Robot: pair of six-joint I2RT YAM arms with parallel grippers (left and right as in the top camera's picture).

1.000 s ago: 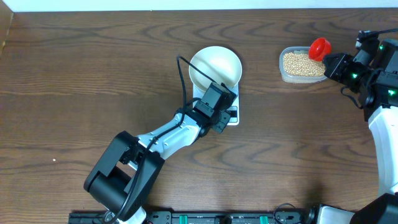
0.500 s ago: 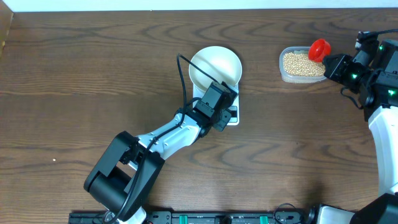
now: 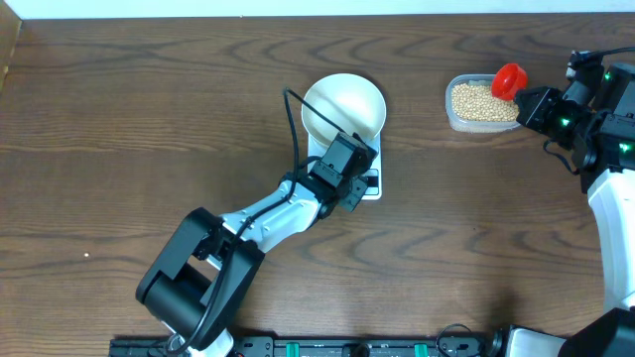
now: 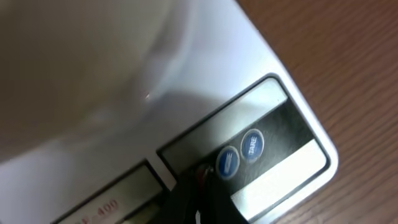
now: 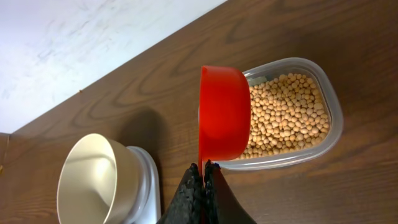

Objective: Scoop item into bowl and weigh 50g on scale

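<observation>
The white bowl sits empty on the white scale. My left gripper is shut, its tips down on the scale's button panel, at a reddish button just left of two blue buttons. The bowl's wall fills the upper left of the left wrist view. At the right, my right gripper is shut on the handle of a red scoop, held on edge over the pale-tan beans. In the right wrist view the scoop hangs above the beans, gripper below it.
The beans lie in a clear plastic tub near the table's far right edge. The bowl and scale show at the lower left of the right wrist view. A white wall borders the far side of the brown wooden table.
</observation>
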